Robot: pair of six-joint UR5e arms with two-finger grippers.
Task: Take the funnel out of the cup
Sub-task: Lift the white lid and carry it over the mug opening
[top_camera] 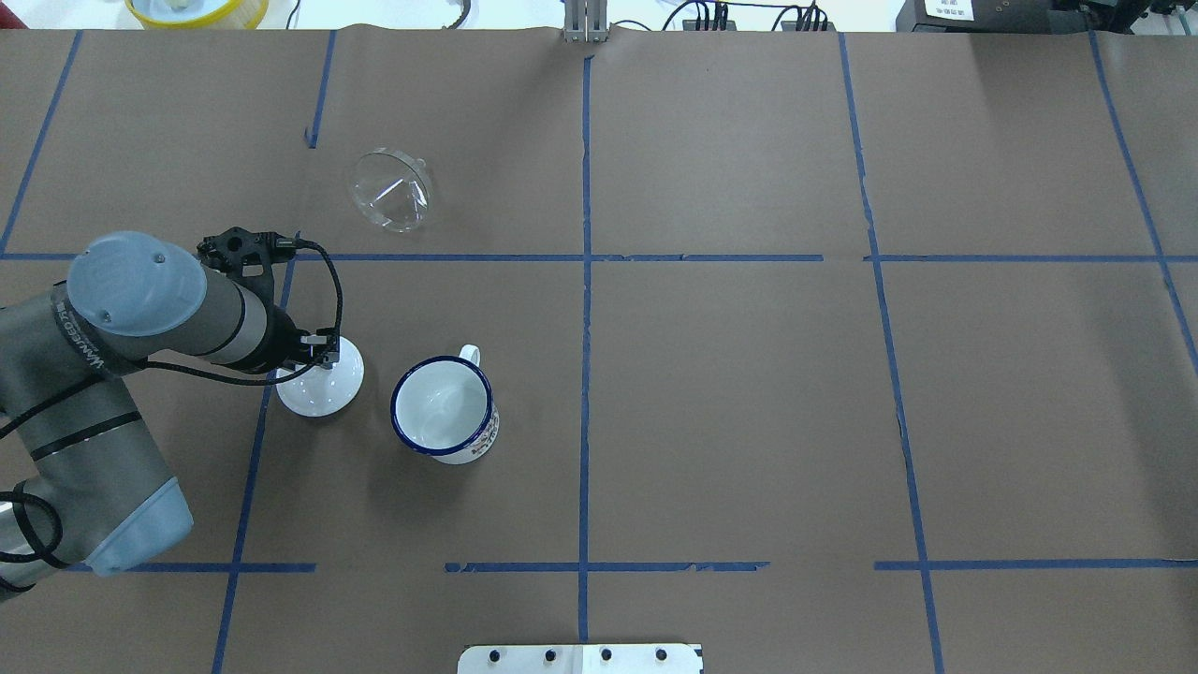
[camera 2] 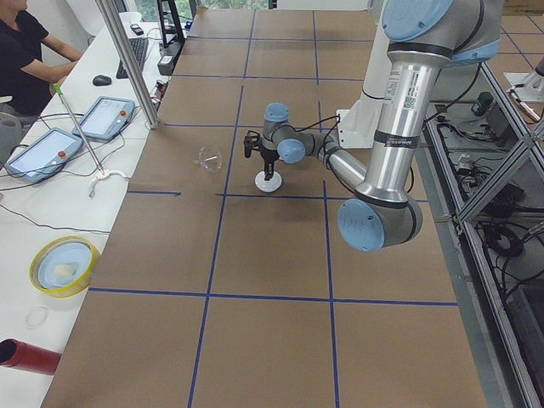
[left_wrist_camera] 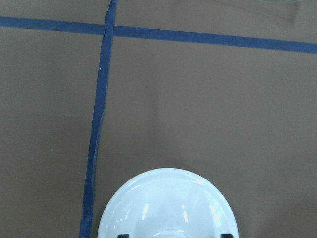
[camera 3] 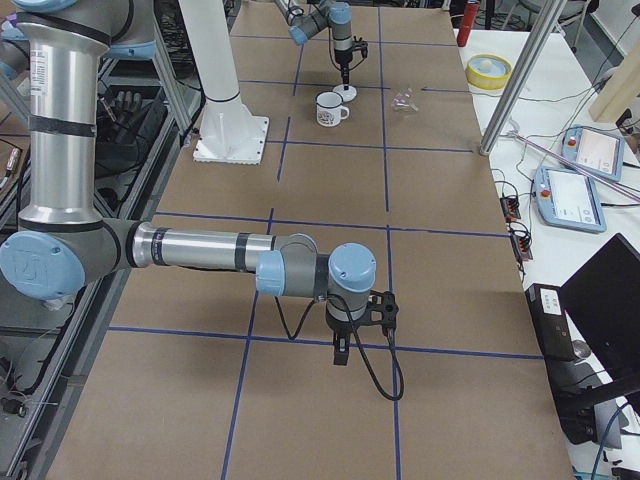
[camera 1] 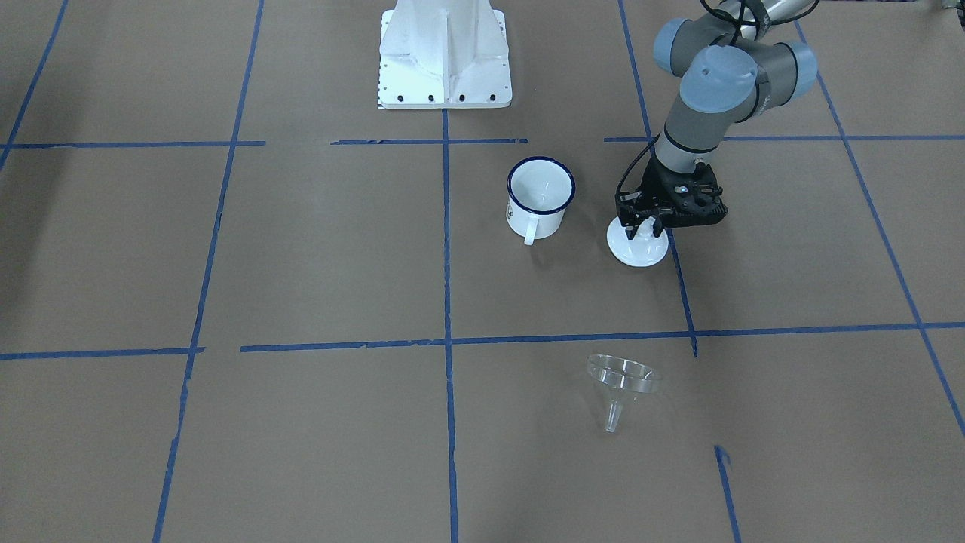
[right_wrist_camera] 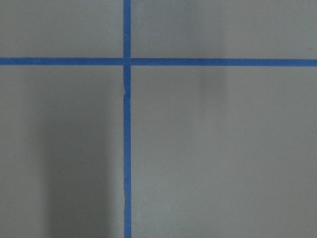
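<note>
The clear plastic funnel (camera 1: 622,381) lies on its side on the table, well apart from the cup; it also shows in the overhead view (top_camera: 390,190). The white enamel cup (camera 1: 539,197) with a dark blue rim stands upright and empty (top_camera: 443,409). My left gripper (camera 1: 641,225) hangs low over a white round knobbed lid (camera 1: 637,253) beside the cup. In the left wrist view its fingertips stand apart on either side of the knob, above the lid (left_wrist_camera: 168,206). My right gripper (camera 3: 342,352) points down far from these things; it is open.
The brown paper table is marked with blue tape lines (top_camera: 585,281). The white robot base (camera 1: 445,56) stands behind the cup. A yellow bowl (top_camera: 197,9) sits beyond the far table edge. An operator and tablets are at the side desk (camera 2: 42,153).
</note>
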